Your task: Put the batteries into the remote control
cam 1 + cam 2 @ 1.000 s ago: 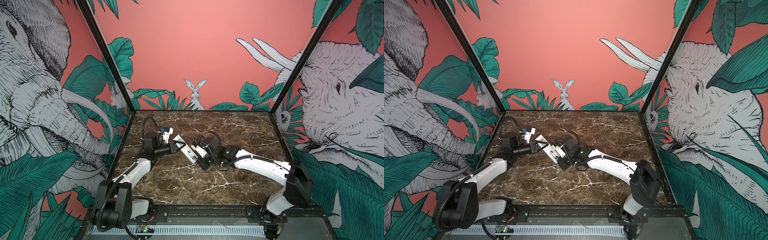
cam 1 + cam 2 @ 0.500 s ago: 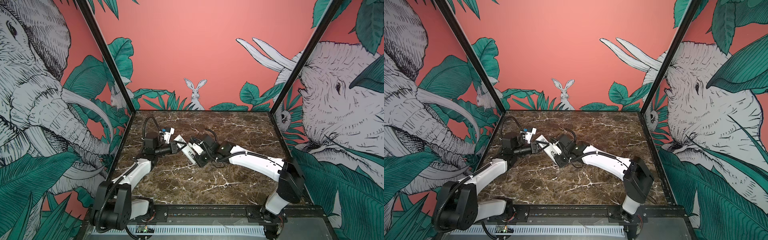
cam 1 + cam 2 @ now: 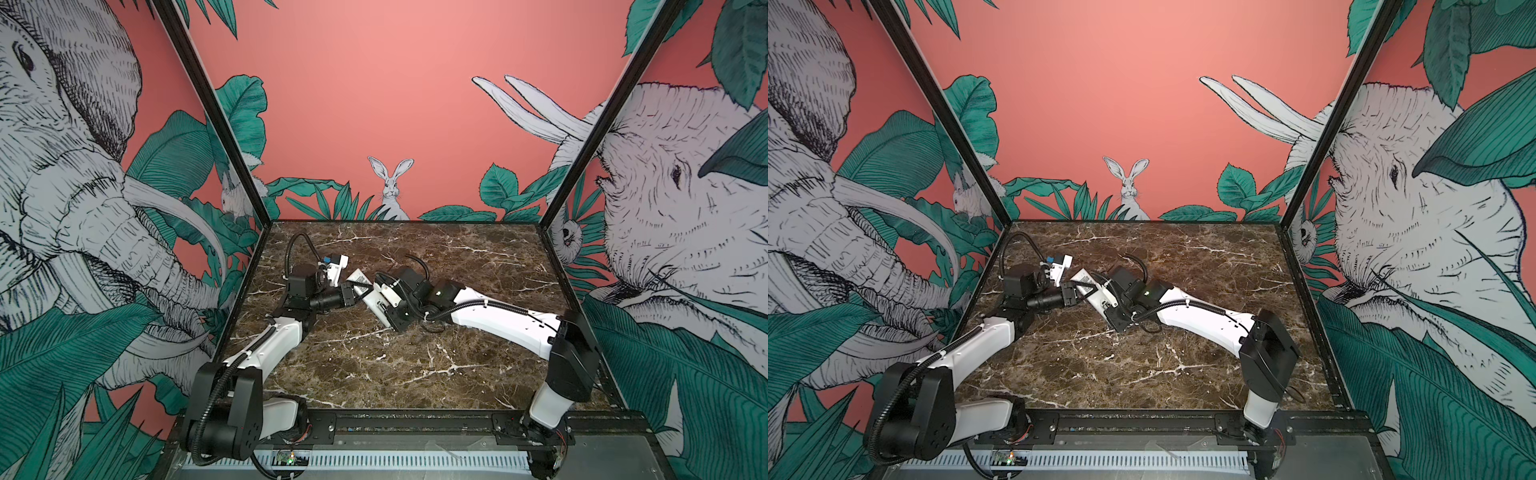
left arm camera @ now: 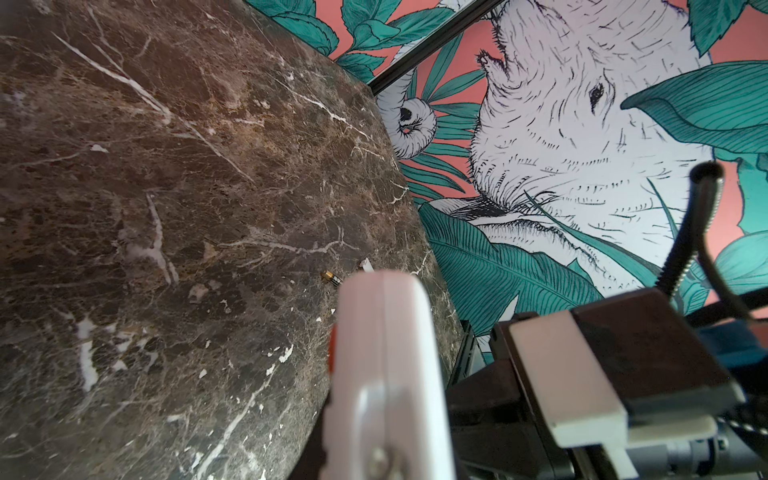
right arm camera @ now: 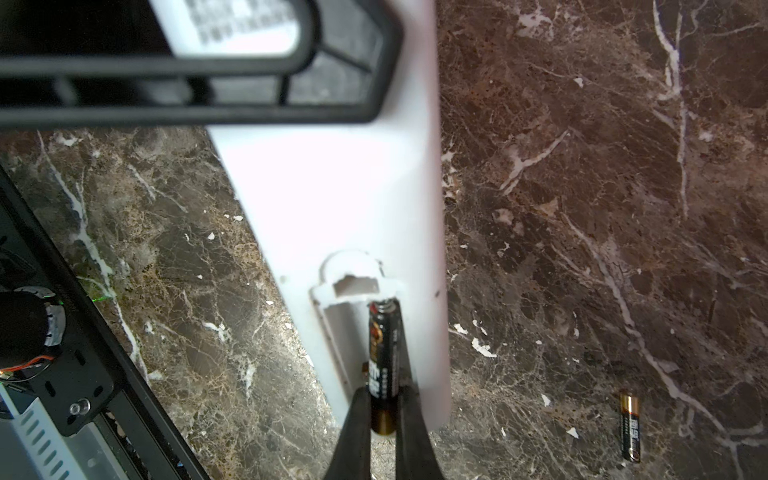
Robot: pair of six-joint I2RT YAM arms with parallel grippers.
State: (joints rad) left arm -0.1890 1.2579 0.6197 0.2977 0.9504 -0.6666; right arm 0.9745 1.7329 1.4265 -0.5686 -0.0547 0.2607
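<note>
While the white remote control (image 5: 340, 199) is held back-up above the marble tabletop (image 5: 582, 166), one battery (image 5: 382, 361) lies partly in its open battery compartment (image 5: 353, 316), the far end against the compartment's end wall. The right gripper (image 5: 382, 419) pinches this battery's brassy end, and the left gripper (image 3: 349, 293) clamps the remote's other end. A second battery (image 5: 630, 426) lies loose on the marble, well apart from the remote.
</note>
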